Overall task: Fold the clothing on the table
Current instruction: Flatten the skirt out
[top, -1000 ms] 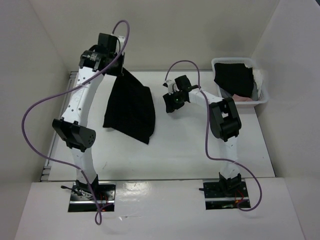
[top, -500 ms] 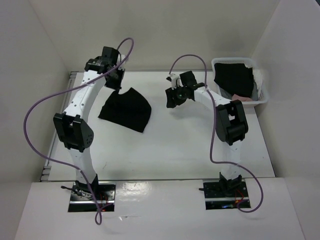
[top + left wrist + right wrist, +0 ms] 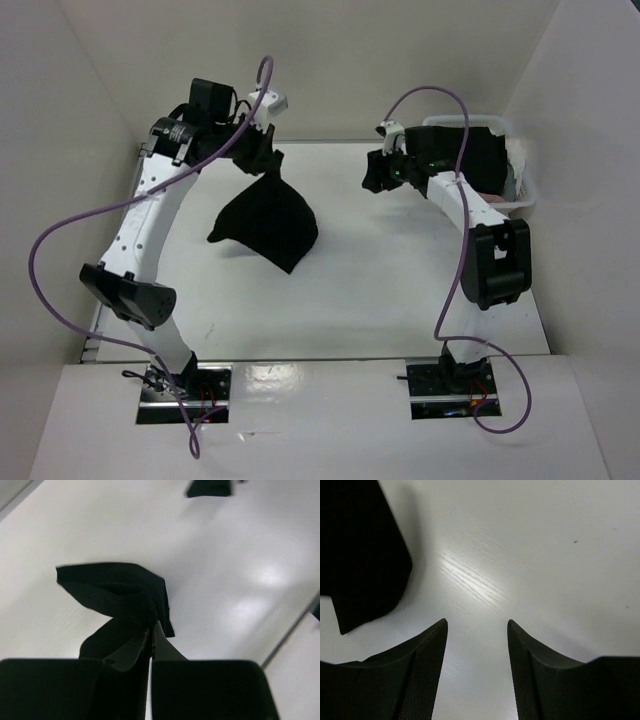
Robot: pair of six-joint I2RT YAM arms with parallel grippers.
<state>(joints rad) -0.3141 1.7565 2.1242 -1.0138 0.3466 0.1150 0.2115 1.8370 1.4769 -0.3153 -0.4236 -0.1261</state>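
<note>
1. The left gripper (image 3: 262, 158) has its jaws clamped on one edge of the black clothing (image 3: 268, 222). The clothing hangs bunched from the gripper, with its lower part resting on the table (image 3: 380, 290), left of centre.
2. The right gripper (image 3: 377, 176) hovers empty with its jaws parted, near the white basket (image 3: 527, 196).
3. To do this well, drag the cloth low so it spreads flat, and have the right gripper take a second corner before any fold.
4. A second ago the cloth hung as a wide sheet; now it is a crumpled cone. The right arm has swung back toward the basket.

White basket (image 3: 527, 193) at far right; black cloth (image 3: 488, 160) inside
</note>
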